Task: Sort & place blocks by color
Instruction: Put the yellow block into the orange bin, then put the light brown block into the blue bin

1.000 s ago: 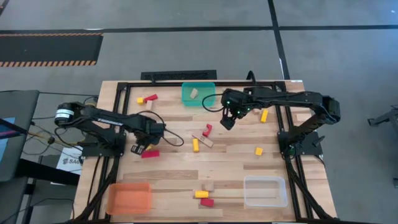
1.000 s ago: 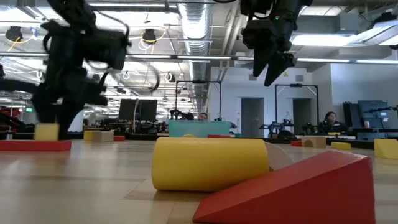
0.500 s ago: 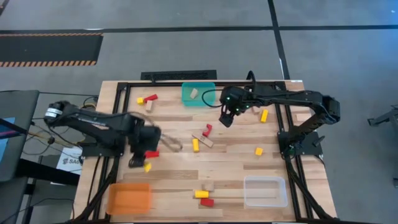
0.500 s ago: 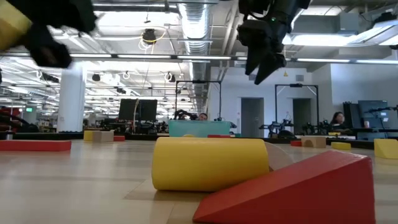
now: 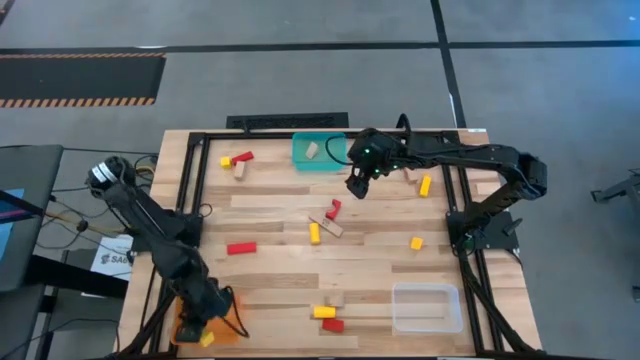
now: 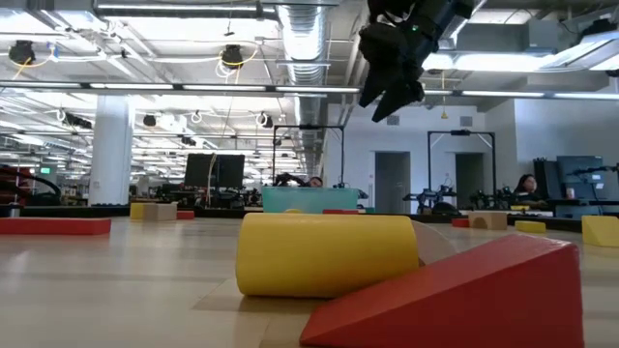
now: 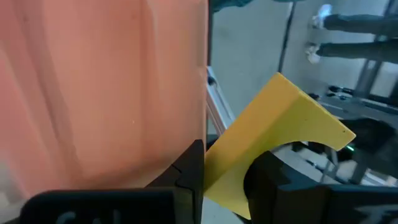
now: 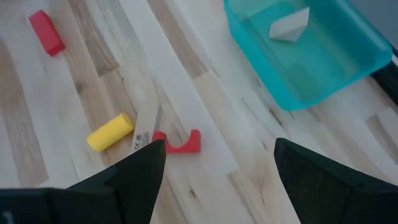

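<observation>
One yellow block pinched in the left gripper over the orange bin, right gripper spread wide and empty beside the teal bin, other blocks scattered on the table.

You'll find the blocks scattered: a red bar left of centre, a yellow cylinder mid-frame beside a red arch piece, and a yellow-and-red pair at lower centre. One tan block lies in the teal bin at upper centre. A yellow block sits pinched at the lower left.
</observation>
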